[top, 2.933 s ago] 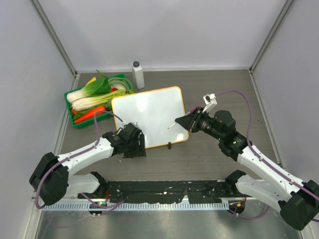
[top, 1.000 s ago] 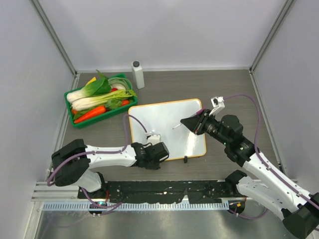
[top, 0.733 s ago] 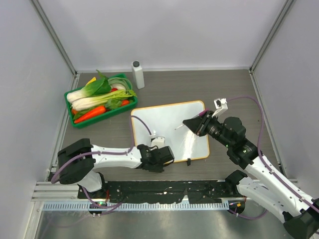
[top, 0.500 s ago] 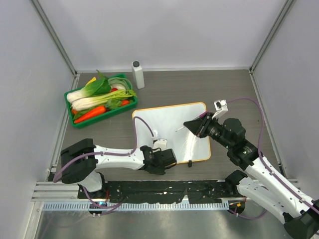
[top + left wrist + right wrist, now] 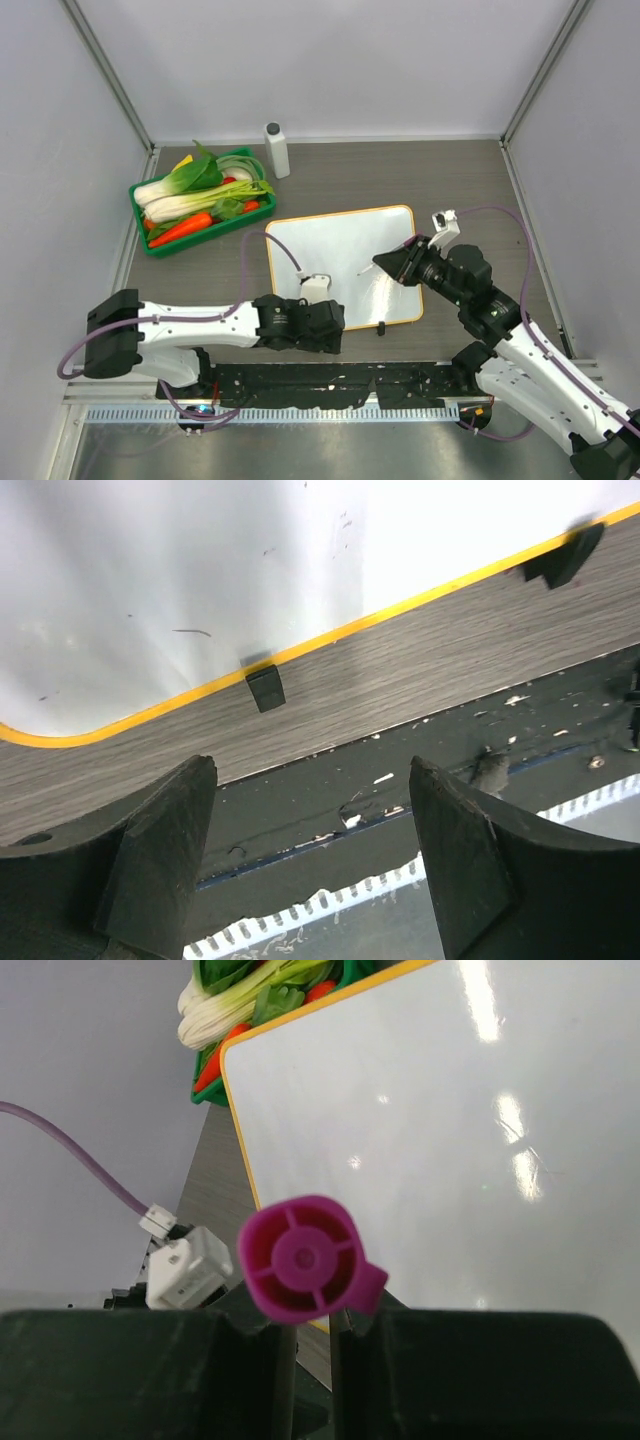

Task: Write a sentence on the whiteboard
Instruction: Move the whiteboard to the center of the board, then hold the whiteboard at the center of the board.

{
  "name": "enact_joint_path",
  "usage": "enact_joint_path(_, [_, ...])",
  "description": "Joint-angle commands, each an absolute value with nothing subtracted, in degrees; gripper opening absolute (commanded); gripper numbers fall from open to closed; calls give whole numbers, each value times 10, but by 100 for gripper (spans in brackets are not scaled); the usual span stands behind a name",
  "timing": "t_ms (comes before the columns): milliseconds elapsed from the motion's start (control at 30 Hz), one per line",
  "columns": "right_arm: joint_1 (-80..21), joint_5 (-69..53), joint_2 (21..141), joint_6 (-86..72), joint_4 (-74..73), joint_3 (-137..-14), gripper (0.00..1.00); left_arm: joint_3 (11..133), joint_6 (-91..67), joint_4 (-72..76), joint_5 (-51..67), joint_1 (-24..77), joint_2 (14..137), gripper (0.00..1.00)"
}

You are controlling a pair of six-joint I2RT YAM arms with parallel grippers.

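Observation:
The whiteboard [image 5: 335,262] lies flat near the table's front, white with a thin orange frame, and no sentence is visible on it. In the left wrist view its near edge [image 5: 330,635] and two black feet show. My left gripper [image 5: 322,330] sits at that near edge, open, with nothing between its fingers [image 5: 165,850]. My right gripper [image 5: 392,264] hovers over the board's right part, shut on a magenta marker [image 5: 303,1257] seen end-on. The marker's tip is hidden in the right wrist view.
A green tray [image 5: 150,244] of vegetables [image 5: 200,190] stands at the back left. A white bottle with a grey cap [image 5: 276,150] is behind the board. A black rail [image 5: 340,378] runs along the table's front edge. Grey walls close in both sides.
The board has been dragged right and toward the front edge. My left gripper has let go of its near edge and opened. My right gripper moved right with the marker.

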State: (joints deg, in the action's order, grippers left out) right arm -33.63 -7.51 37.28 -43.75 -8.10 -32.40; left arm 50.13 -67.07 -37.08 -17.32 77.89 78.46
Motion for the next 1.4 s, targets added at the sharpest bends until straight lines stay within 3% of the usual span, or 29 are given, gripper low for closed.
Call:
enact_joint_path(0, [-335, -62, 335, -455, -94, -306, 1, 519, -664, -380, -236, 779, 745, 81])
enact_joint_path(167, [-335, -55, 305, -460, -106, -285, 1, 558, -652, -427, -282, 767, 743, 84])
enact_joint_path(367, [-335, -59, 280, -470, -135, -279, 2, 583, -643, -454, -319, 732, 723, 98])
enact_joint_path(567, [-335, -26, 241, -461, -189, -296, 1, 555, -547, -324, -145, 601, 679, 100])
enact_joint_path(767, [-335, 30, 250, -443, -206, -317, 1, 578, -501, -296, -34, 469, 676, 100])
enact_joint_path(1367, [-332, 19, 496, -394, -55, -438, 1, 529, -418, -240, 271, 143, 628, 99])
